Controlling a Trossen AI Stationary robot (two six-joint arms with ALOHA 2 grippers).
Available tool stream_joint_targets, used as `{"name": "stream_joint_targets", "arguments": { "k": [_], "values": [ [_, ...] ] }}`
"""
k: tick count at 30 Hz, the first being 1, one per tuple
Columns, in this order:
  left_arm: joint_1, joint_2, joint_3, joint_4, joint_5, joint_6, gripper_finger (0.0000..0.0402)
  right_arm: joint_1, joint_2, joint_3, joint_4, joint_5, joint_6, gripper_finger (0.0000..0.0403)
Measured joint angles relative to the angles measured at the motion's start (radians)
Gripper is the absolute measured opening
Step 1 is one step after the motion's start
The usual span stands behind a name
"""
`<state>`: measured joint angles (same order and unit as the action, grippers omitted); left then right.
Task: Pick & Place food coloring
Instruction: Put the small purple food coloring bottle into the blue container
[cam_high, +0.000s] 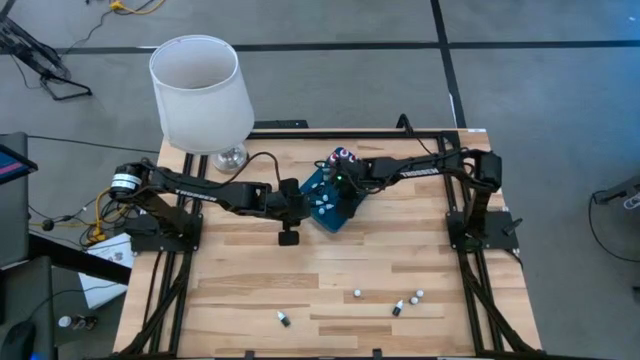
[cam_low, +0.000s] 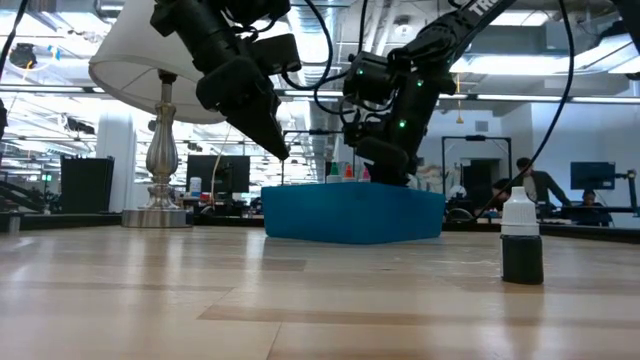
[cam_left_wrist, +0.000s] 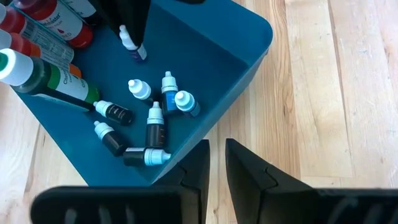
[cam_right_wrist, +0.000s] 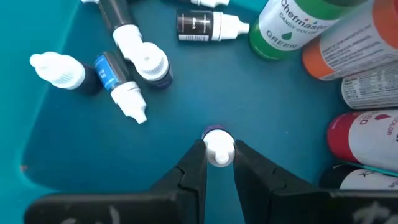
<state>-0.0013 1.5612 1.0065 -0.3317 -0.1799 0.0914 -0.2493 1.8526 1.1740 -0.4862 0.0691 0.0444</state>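
A teal tray sits mid-table with several tiny food coloring bottles lying on its floor. Bigger green, orange and red bottles lie at its far corner. My right gripper reaches down into the tray, shut on one small white-capped bottle. My left gripper hangs shut above bare wood beside the tray's left wall, holding nothing. Several more small bottles stand or lie on the table near its front edge. My right gripper pinches the small bottle at its white cap between its two fingers. The fingers slant steeply down from the table's right side. The bottle stays roughly upright below the fingers, its dark body at the tray floor. Whether it rests there I cannot tell.
A white-shaded lamp stands at the far left corner on a silver base. Loose bottles lie near the front edge; one stands upright. Bare wood stretches between the tray and them.
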Motion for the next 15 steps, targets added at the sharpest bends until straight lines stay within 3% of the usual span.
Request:
{"name": "stream_joint_targets", "arguments": {
  "k": [15],
  "values": [
    [0.000, 0.000, 0.000, 0.000, 0.017, -0.001, 0.0041, 0.000, 0.000, 0.000, 0.000, -0.019, -0.018, 0.0125]
  ]
}}
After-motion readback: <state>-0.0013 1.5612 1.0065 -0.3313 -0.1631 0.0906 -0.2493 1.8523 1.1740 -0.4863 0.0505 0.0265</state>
